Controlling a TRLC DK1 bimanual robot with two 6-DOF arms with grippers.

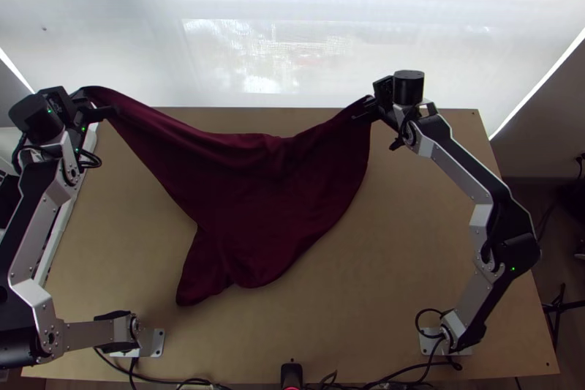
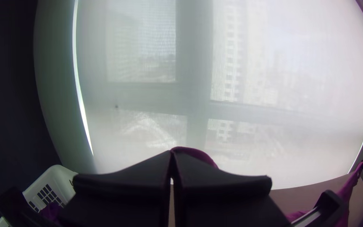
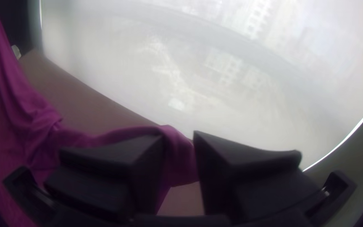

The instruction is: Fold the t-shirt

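In the top view, the left gripper (image 1: 101, 106) is at the upper left and the right gripper (image 1: 365, 109) at the upper right. The dark red t-shirt (image 1: 256, 200) stretches between them, its upper corners raised and its lower part lying loosely, with folds, on the table. Seen from the left wrist, the left gripper (image 2: 172, 157) is shut, with a bit of the shirt (image 2: 198, 155) showing just beyond its fingertips. In the right wrist view, the right gripper (image 3: 179, 145) is opening to let go of a bunched part of the shirt (image 3: 179, 162), its fingers slightly apart.
The wooden table (image 1: 409, 265) has bare surface right of the shirt and along its near side. A window with a pale blind (image 1: 292, 46) stands behind the far edge. A white basket (image 2: 59, 183) sits by the left arm. Cables (image 1: 395, 375) run along the near edge.
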